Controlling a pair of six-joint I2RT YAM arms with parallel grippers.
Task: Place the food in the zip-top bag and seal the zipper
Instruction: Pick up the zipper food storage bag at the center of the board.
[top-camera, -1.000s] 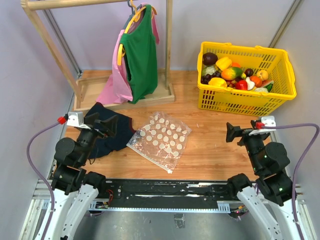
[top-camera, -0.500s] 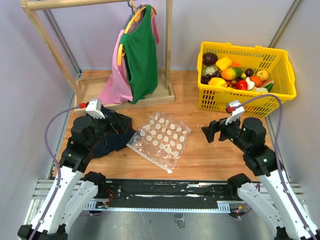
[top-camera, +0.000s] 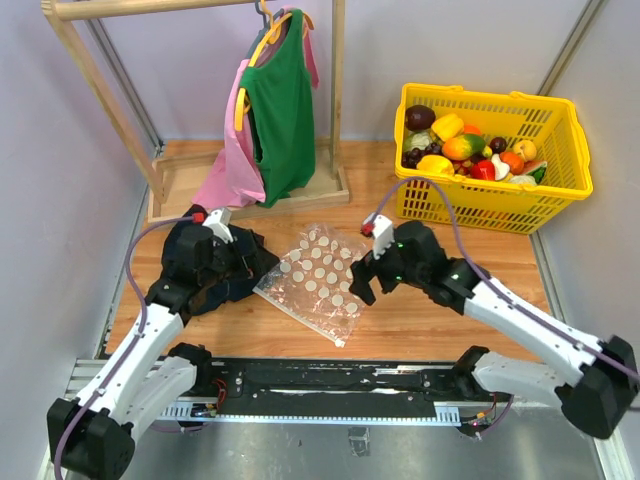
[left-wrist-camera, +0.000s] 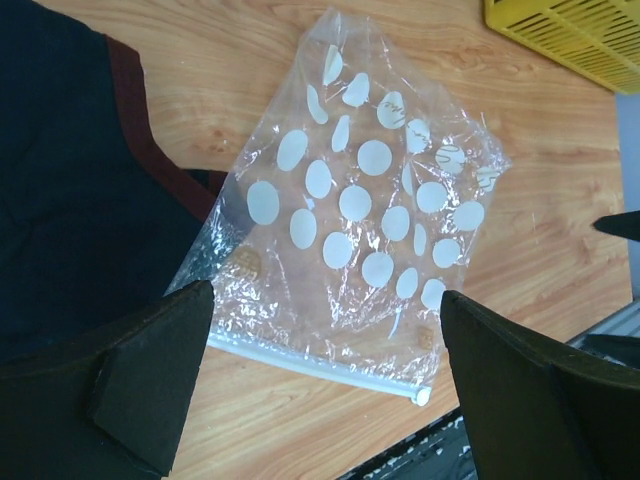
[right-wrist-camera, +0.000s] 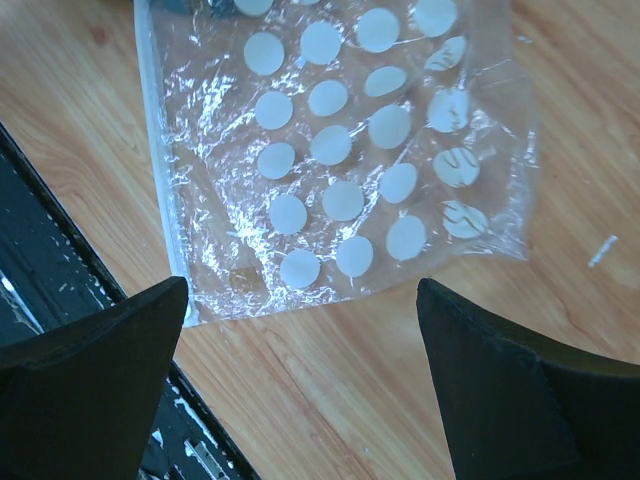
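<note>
Both arms have swung inward toward the zip-top bag (top-camera: 318, 280), which lies flat on the table (top-camera: 430, 315). From above, the left gripper (top-camera: 248, 264) hangs open over the navy cloth (top-camera: 205, 293), the right gripper (top-camera: 362, 284) is open at the bag's right edge, and the food (top-camera: 465, 148) sits heaped in the yellow basket (top-camera: 470, 205). In the left wrist view the zipper (left-wrist-camera: 310, 360) runs along the bag's near edge between spread fingers (left-wrist-camera: 150, 370); in the right wrist view the dotted bag lies below wide-parted fingers.

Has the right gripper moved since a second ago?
Yes. The right gripper swung left, from below the yellow basket to the zip-top bag.
</note>
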